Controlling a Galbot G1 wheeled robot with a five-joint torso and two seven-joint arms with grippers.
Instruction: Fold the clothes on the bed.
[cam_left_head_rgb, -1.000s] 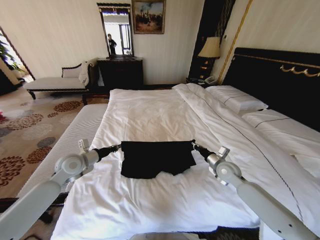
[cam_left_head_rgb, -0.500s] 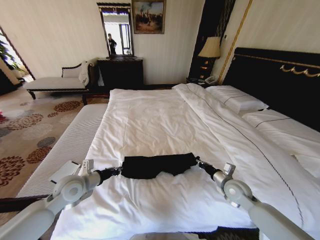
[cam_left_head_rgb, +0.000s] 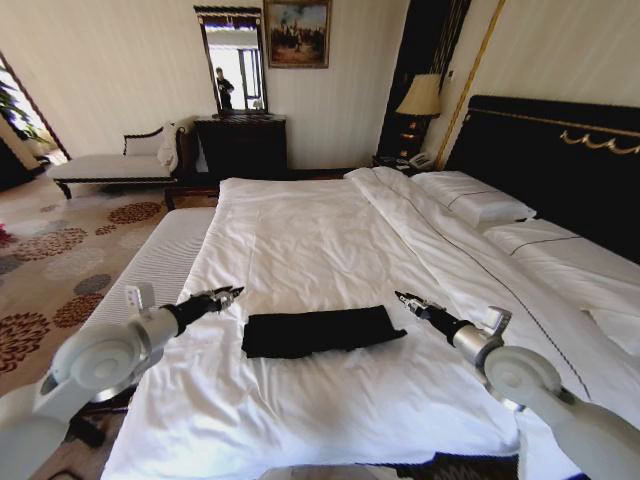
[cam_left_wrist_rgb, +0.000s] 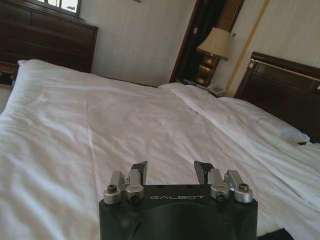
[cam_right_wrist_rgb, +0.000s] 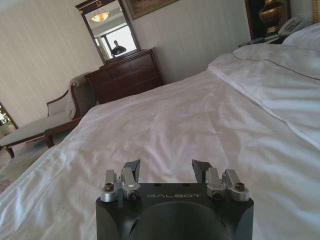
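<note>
A hotel-style bedroom: the bed (cam_left_head_rgb: 330, 230) with its white duvet takes most of the head view, a dark headboard (cam_left_head_rgb: 560, 160) along its right side and a dresser with a mirror (cam_left_head_rgb: 240, 140) against the far wall. The black T-shirt (cam_left_head_rgb: 318, 330) lies on the duvet near the bed's foot edge as a narrow folded band, flat and roughly centred between the two arms. The left tool (cam_left_head_rgb: 222, 295) hovers just beside the band's left end, apart from it, fingers spread and holding nothing; the left wrist view shows the same spread jaws over bare duvet. The right tool (cam_left_head_rgb: 408, 299) sits just off the band's right end, likewise spread and empty.

The fold looks well along, though the band's right end flares slightly. The risk from here: soft fabric on a yielding duvet may spring open, or a finger coming down for another pinch could snag duvet along with shirt and drag the fold askew.
</note>
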